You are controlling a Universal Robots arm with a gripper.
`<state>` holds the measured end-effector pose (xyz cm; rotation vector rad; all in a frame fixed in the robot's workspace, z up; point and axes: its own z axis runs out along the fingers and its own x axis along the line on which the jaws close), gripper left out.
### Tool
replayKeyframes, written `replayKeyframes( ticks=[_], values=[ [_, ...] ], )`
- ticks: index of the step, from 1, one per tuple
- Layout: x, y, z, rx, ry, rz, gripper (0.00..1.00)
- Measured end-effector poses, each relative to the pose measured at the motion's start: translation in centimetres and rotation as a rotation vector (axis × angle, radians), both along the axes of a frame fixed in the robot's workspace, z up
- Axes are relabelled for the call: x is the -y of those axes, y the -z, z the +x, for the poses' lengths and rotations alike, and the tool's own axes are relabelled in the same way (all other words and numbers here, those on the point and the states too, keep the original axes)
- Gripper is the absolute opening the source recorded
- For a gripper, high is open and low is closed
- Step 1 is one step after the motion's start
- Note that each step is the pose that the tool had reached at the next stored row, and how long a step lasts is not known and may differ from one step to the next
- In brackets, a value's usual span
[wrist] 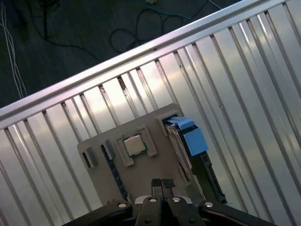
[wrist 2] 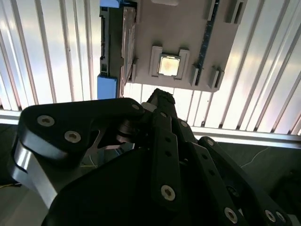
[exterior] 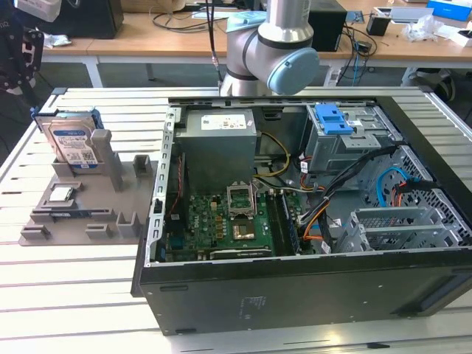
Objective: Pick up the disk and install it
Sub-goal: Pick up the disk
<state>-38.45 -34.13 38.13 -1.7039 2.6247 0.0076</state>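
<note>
The disk (exterior: 72,141), silver with a white-and-blue label and a blue bracket, stands on edge in a slot of the grey holder plate (exterior: 88,214) at the exterior view's left. Both wrist views look down on it edge-on, disk (wrist: 187,140) and disk (wrist 2: 127,42). My gripper (wrist: 162,182) hangs well above the holder plate (wrist: 155,165), shut, with nothing between its fingers. In the second wrist view the black gripper (wrist 2: 160,98) points at the plate's edge below a small square chip (wrist 2: 169,65).
An open computer case (exterior: 295,287) lies at the exterior view's right, with a motherboard (exterior: 221,221), a grey power-supply box (exterior: 220,151) and a drive cage with a blue latch (exterior: 333,118). The ribbed metal table (exterior: 74,287) ends close behind the holder. The arm's base (exterior: 269,44) stands behind the case.
</note>
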Motion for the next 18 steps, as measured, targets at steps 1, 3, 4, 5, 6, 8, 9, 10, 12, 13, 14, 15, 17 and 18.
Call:
replayKeyframes(
  ticks=[1,3,4,5,6,8,9,10,12,13,14,15,17,18],
  values=[
    [0.00,0.01,0.00,-0.0071,-0.011,0.0000,0.11],
    [0.00,0.01,0.00,-0.0073,-0.028,-0.0001,0.11],
    [0.00,0.01,-0.01,-0.0074,-0.041,-0.0002,0.11],
    [0.00,0.01,0.00,-0.0074,-0.055,-0.0003,0.11],
    [0.00,0.01,0.00,-0.0073,-0.078,-0.0003,0.11],
    [0.00,0.01,0.00,-0.0074,-0.114,-0.0005,0.11],
    [0.00,0.01,0.00,-0.0074,-0.131,-0.0005,0.11],
    [0.00,0.01,0.00,-0.0074,-0.146,-0.0005,0.11],
    [0.00,0.01,0.00,-0.0073,-0.207,-0.0008,0.11],
    [0.00,0.01,0.00,-0.0073,-0.238,-0.0009,0.11],
    [0.00,0.01,0.00,-0.0073,-0.264,-0.0010,0.11],
    [0.00,0.01,0.00,-0.0073,-0.283,-0.0010,0.11],
    [0.00,0.01,0.00,-0.0073,-0.324,-0.0012,0.11],
    [0.00,0.01,0.00,-0.0073,-0.335,-0.0012,0.11]
  ],
)
